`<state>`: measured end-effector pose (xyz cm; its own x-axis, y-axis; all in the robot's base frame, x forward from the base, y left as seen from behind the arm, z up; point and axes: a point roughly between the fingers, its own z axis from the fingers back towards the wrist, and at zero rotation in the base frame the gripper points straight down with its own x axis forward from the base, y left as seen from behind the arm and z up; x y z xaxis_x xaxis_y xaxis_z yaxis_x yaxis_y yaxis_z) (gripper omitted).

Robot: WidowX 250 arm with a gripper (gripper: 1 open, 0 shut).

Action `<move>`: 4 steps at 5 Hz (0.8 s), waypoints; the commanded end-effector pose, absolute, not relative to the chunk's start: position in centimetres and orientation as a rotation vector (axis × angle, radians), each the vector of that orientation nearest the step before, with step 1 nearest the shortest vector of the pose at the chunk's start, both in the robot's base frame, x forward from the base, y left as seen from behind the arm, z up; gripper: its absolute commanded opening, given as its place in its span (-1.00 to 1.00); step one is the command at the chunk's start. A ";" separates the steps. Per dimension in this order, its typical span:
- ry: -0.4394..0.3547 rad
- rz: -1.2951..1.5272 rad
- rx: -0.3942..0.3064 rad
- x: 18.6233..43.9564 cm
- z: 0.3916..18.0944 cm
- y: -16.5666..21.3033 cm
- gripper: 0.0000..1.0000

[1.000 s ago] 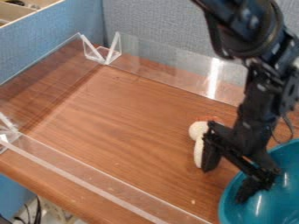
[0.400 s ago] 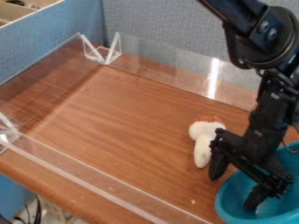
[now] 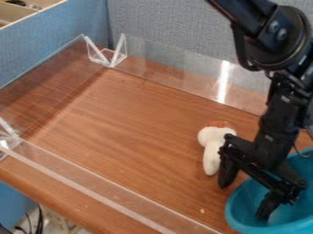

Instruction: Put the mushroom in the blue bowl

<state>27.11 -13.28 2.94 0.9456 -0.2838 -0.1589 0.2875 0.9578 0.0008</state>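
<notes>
Pre-grasp, you at lower right: gripper (image 3: pixel 244 196) spread, holding nothing; next, shift left from bowl (image 3: pixel 241 203) to mushroom (image 3: pixel 213 149).

Landmark: bowl (image 3: pixel 251 203), on bench (image 3: pixel 128 123) at its right front. Mushroom (image 3: pixel 211 148): on bench, behind bowl and to its left. Arm (image 3: pixel 284 87): reaches from behind; fingers (image 3: pixel 261 183) astride bowl's left rim, right of mushroom.
</notes>
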 end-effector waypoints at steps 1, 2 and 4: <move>0.093 -0.293 0.002 27.8 4.8 -12.2 1.00; 0.079 -0.302 -0.003 27.6 5.8 -11.0 1.00; 0.067 -0.292 -0.010 27.5 6.4 -10.7 1.00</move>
